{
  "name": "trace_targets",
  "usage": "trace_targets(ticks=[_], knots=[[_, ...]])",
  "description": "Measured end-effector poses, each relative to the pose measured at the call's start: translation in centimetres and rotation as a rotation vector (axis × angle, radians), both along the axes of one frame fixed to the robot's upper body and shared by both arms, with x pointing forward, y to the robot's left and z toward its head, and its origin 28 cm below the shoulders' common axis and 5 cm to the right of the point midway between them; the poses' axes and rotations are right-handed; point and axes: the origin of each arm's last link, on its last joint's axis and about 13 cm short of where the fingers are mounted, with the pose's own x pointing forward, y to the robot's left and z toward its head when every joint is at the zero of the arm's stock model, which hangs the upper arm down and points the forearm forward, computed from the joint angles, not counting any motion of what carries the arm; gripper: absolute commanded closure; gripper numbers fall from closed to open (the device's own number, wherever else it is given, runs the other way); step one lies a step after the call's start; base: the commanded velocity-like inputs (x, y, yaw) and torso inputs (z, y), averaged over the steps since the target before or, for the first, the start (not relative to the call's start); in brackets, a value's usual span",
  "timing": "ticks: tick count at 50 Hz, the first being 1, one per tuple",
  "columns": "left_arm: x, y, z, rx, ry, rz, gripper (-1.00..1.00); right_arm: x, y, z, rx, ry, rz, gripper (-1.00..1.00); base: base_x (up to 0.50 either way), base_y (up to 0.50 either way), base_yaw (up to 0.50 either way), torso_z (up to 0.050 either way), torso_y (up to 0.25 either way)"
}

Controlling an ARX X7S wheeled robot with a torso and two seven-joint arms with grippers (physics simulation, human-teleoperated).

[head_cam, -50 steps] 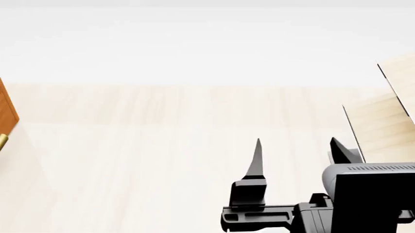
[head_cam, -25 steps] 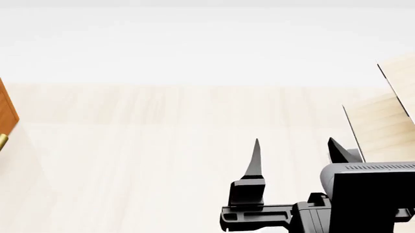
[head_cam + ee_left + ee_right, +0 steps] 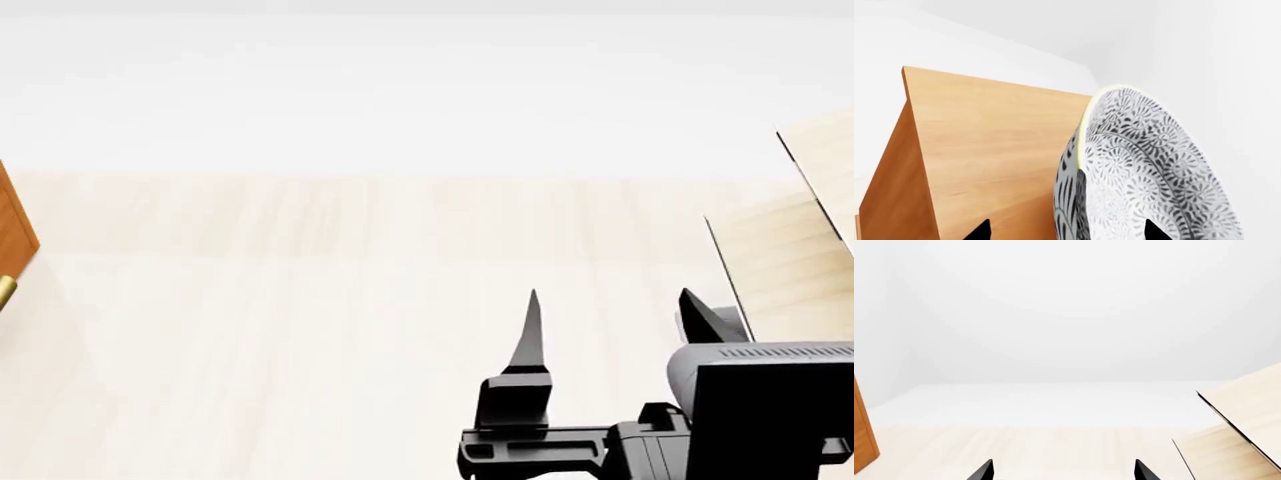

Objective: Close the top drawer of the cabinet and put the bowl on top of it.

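**One bowl between the left fingertips, cabinet top just beyond**

One rigid, glossy, probably breakable bowl (image 3: 1147, 170) sits between the left gripper's (image 3: 1067, 232) spread fingertips, whether clamped I cannot tell. Judged slippery; pinching the rim suits best. The cabinet (image 3: 987, 150) top lies beyond. The right gripper (image 3: 614, 320) hangs wide apart, empty, over the floor (image 3: 334, 330).

Pale plywood shelf (image 3: 801, 255) stands on light floor (image 3: 294, 330).

The grey-floral white bowl (image 3: 1141, 175) stands on edge beside the orange-brown cabinet (image 3: 987, 160).
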Motion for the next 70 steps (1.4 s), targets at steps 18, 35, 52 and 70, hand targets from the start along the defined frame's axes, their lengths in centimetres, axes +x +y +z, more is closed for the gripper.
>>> trace_targets(ticks=[18, 35, 52, 70], knots=[[-0.6, -0.3, 0.4, -0.005, -0.015, -0.013, -1.0, 0.0, 0.0, -0.1, 0.003, 0.001, 0.001, -1.0, 0.0, 0.0, 0.0, 0.0, 0.0], [-1.5, -0.4, 0.7, 0.004, -0.034, -0.027, -1.0, -0.1, -0.1, 0.0, 0.005, -0.004, 0.005, -1.0, 0.0, 0.0, 0.0, 0.0, 0.0], [-2.3, -0.8, 0.8, 0.014, -0.054, -0.052, -1.0, -0.3, -0.1, 0.1, 0.007, -0.009, 0.007, -1.0, 0.0, 0.0, 0.0, 0.0, 0.0], [-4.4, -2.3, 2.0, 0.046, -0.105, -0.091, -1.0, -0.5, -0.3, 0.0, 0.012, -0.013, 0.009, -1.0, 0.0, 0.0, 0.0, 0.0, 0.0]])
